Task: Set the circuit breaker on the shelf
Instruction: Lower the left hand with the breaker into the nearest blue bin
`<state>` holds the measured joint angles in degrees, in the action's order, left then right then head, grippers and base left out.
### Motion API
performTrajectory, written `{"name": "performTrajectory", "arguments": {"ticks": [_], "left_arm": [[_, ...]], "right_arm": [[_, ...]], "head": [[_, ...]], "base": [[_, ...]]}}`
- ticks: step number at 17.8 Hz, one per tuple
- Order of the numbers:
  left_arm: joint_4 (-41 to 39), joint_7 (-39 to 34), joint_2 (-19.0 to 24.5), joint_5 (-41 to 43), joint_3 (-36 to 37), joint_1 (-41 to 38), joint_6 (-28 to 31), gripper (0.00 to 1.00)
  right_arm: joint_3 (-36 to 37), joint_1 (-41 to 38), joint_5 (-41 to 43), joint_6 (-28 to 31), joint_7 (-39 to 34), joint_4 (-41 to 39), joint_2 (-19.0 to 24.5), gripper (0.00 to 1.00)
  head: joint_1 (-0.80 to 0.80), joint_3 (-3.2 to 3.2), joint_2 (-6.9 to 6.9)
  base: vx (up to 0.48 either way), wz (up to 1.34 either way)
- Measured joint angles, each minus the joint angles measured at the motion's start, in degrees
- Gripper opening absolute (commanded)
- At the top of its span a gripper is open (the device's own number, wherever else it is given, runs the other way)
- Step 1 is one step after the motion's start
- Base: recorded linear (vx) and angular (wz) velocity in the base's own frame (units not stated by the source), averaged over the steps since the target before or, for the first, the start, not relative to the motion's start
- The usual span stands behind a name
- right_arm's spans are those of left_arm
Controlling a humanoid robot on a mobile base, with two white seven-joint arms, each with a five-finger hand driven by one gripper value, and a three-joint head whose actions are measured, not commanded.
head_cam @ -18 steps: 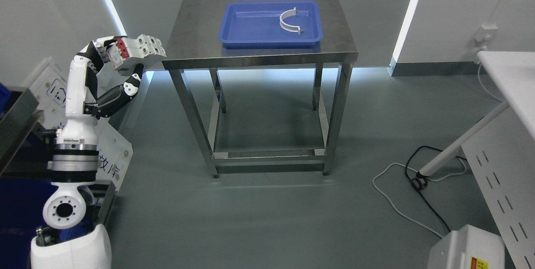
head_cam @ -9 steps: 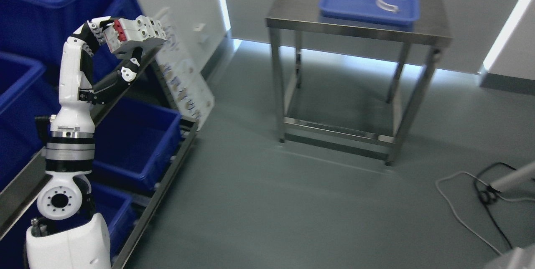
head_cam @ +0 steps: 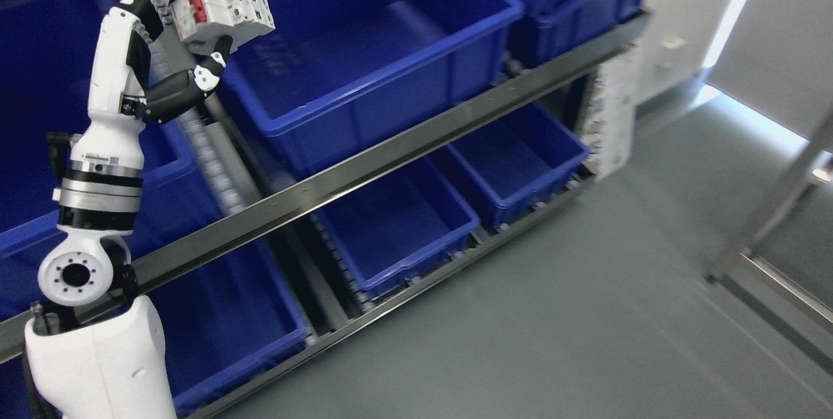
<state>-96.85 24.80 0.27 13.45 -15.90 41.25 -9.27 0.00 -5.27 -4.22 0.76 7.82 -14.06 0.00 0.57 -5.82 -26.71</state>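
Observation:
My left hand [head_cam: 195,28] is raised at the upper left, shut on a white circuit breaker [head_cam: 224,12] with a red switch face. The breaker hangs in the air beside the near-left corner of a large empty blue bin [head_cam: 384,48] on the upper level of the shelf [head_cam: 390,146]. My left arm rises from the bottom left corner. The right arm does not show.
The shelf's metal rail runs diagonally across the view. Below it sit more blue bins [head_cam: 397,224], [head_cam: 514,159], and another blue bin [head_cam: 26,81] lies behind my arm. Grey floor [head_cam: 586,315] spreads to the right, with a metal table leg [head_cam: 774,204] at the far right.
The whole view has swung left from the steel table to the shelf of blue bins: the camera moved. My left hand still holds the breaker at the same raised pose.

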Motion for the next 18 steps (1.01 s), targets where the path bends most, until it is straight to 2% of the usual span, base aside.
{"name": "performTrajectory", "arguments": {"ticks": [6, 12, 18], "left_arm": [[3.14, 11.89, 3.49, 3.57, 2.39, 7.32, 4.39, 0.17], [10.83, 13.97, 6.62, 11.23, 6.15, 11.05, 4.86, 0.18], [23.04, 14.19, 8.32, 17.00, 11.48, 17.62, 4.93, 0.18]], "right_arm": [[0.00, 0.01, 0.00, 0.00, 0.00, 0.00, 0.00, 1.00], [0.00, 0.00, 0.00, -0.01, 0.00, 0.00, 0.00, 1.00], [0.00, 0.00, 0.00, -0.01, 0.00, 0.00, 0.00, 1.00]], "head": [[0.00, 0.00, 0.03], [0.00, 0.00, 0.03], [0.00, 0.00, 0.03]], "base": [[0.125, 0.89], [0.201, 0.36], [0.175, 0.01]]}}
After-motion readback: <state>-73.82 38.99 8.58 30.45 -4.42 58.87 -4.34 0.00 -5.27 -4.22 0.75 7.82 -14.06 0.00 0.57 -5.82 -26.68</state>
